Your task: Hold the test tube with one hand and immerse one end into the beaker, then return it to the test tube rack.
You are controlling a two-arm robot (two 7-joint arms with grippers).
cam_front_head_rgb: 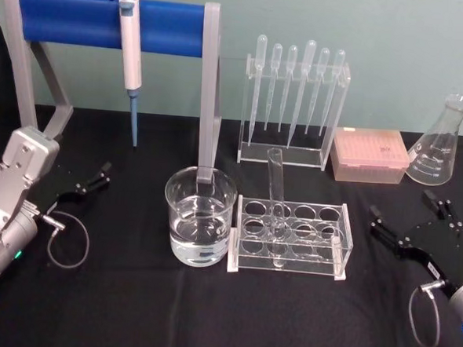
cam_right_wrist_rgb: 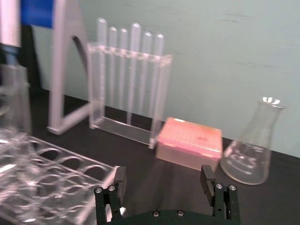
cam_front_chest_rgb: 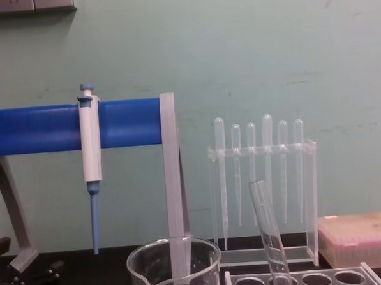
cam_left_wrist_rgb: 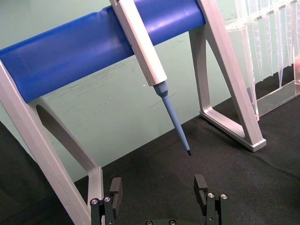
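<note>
The test tube [cam_front_head_rgb: 276, 184] is a clear glass tube standing tilted in a clear acrylic rack [cam_front_head_rgb: 330, 250] at mid-table; the chest view shows the test tube [cam_front_chest_rgb: 268, 234] leaning left. The beaker [cam_front_head_rgb: 200, 215], part full of clear liquid, stands just left of the rack, and its rim [cam_front_chest_rgb: 174, 253] shows low in the chest view. My left gripper [cam_front_head_rgb: 89, 182] rests open at the left, well away from the beaker, with nothing between its fingers [cam_left_wrist_rgb: 201, 185]. My right gripper [cam_front_head_rgb: 410, 216] hangs open to the right of the rack, holding nothing, its fingers [cam_right_wrist_rgb: 206, 178] spread.
A blue-barred stand [cam_front_head_rgb: 107, 20] at the back left carries a white-and-blue pipettor [cam_front_head_rgb: 131, 53]. Behind the rack is a holder of several plastic pipettes [cam_front_head_rgb: 294, 106]. A pink tip box [cam_front_head_rgb: 370, 154] and a conical flask [cam_front_head_rgb: 442, 143] sit at the back right.
</note>
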